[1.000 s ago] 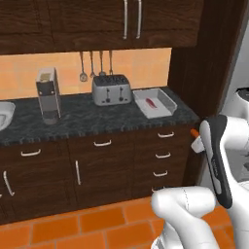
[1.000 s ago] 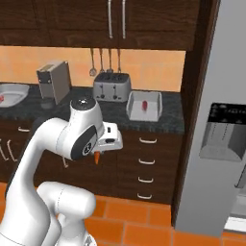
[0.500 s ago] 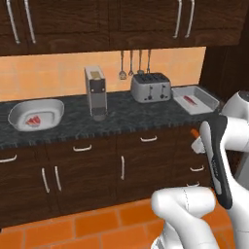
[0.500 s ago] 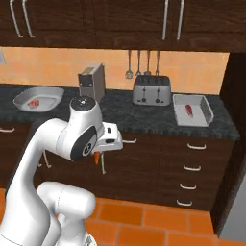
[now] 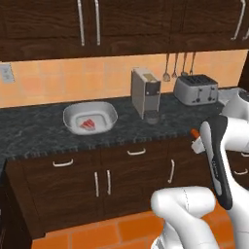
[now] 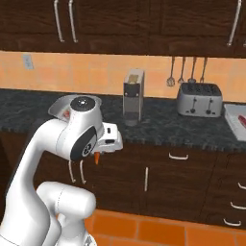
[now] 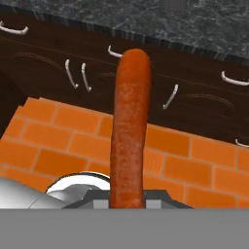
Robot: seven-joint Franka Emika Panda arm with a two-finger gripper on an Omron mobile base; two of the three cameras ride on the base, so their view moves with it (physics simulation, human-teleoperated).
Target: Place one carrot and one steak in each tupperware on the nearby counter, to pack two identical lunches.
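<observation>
Since the gripper (image 6: 97,156) pinches the carrot (image 7: 129,131), carry it level to the mid-left tupperware (image 5: 110,113), release low beside its steak (image 5: 88,124).

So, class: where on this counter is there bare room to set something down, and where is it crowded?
Free: the counter left of the rounded tupperware, which holds a steak, and the strip between tupperware and coffee machine. Crowded: the right end, where toaster and rectangular tray stand.

Matt, faintly rough orange carrot (image 7: 129,131); speckled polished stone desk (image 5: 39,131); dark grained wood drawers (image 6: 192,182); brushed metal toaster (image 5: 196,90); smooth pale plastic tray (image 5: 73,114); matt brick floor (image 7: 53,141).
</observation>
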